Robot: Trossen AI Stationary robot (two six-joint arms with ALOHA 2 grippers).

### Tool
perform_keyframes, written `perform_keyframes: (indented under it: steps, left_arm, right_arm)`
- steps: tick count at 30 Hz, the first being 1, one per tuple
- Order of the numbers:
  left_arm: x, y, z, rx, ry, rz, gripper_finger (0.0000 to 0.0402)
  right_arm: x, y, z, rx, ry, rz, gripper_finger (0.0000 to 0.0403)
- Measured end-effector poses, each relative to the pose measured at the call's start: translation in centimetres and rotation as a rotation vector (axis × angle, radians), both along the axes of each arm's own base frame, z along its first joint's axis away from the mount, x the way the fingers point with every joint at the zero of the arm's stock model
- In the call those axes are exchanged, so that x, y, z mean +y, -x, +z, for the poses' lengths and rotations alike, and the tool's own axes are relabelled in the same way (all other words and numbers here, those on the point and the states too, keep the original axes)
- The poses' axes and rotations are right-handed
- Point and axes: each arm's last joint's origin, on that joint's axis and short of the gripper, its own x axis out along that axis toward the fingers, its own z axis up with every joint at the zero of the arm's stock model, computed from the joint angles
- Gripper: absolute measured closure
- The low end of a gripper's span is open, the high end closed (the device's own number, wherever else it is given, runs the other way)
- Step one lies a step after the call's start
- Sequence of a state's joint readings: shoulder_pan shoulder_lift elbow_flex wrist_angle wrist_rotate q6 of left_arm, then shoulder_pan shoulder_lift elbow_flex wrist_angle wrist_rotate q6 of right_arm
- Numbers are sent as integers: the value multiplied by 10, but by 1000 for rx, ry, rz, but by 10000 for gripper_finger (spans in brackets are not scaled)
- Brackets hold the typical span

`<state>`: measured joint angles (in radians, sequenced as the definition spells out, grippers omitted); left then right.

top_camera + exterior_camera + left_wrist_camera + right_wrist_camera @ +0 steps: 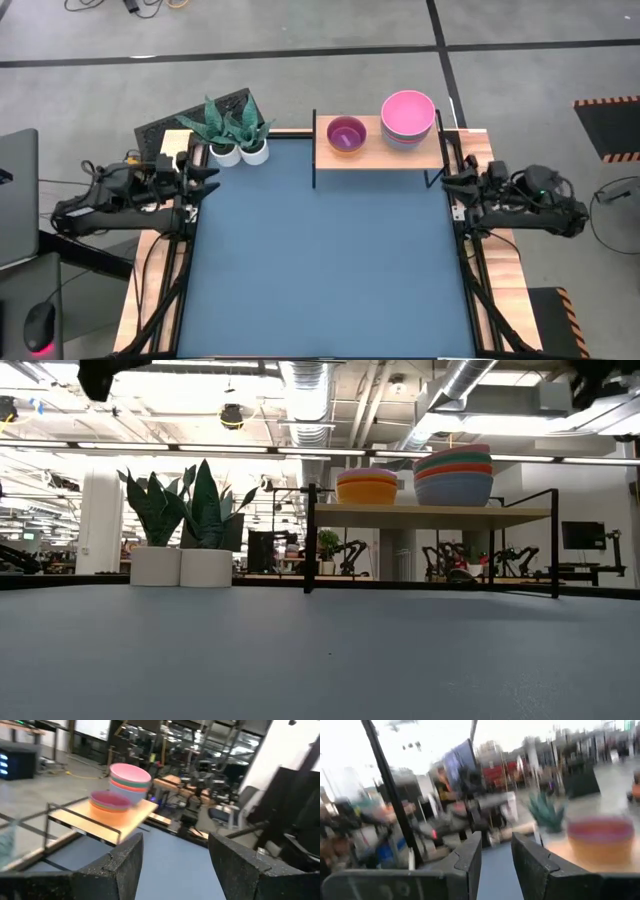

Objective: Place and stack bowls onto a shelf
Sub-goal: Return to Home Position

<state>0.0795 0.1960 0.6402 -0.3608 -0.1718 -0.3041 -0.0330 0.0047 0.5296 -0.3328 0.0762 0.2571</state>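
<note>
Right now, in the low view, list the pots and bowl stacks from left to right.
first white plant pot → second white plant pot → smaller bowl stack, purple on top → larger bowl stack, pink on top.

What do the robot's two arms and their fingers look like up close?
The left arm and right arm are near-black, jointed and chunky, with black cables trailing beside them. The left gripper and right gripper each end in two fingers: flat, angular black slabs with a rough, speckled surface.
</note>
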Motion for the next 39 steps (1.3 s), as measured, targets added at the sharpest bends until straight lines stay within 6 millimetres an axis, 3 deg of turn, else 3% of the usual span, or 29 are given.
perform_keyframes:
  steps: [7,12,28,39]
  left_arm:
    - [-1,1,-37,-15,30,-32,193]
    - [-1,-3,-61,-17,62,-35,193]
    - [0,-26,-103,57,86,-76,193]
    - [0,-44,-150,57,152,-140,193]
  right_arm:
    - [0,-10,-16,95,20,4,271]
    - [0,-22,-38,140,18,14,271]
    - [2,-53,-89,93,67,106,271]
    - [2,-64,-120,72,68,107,271]
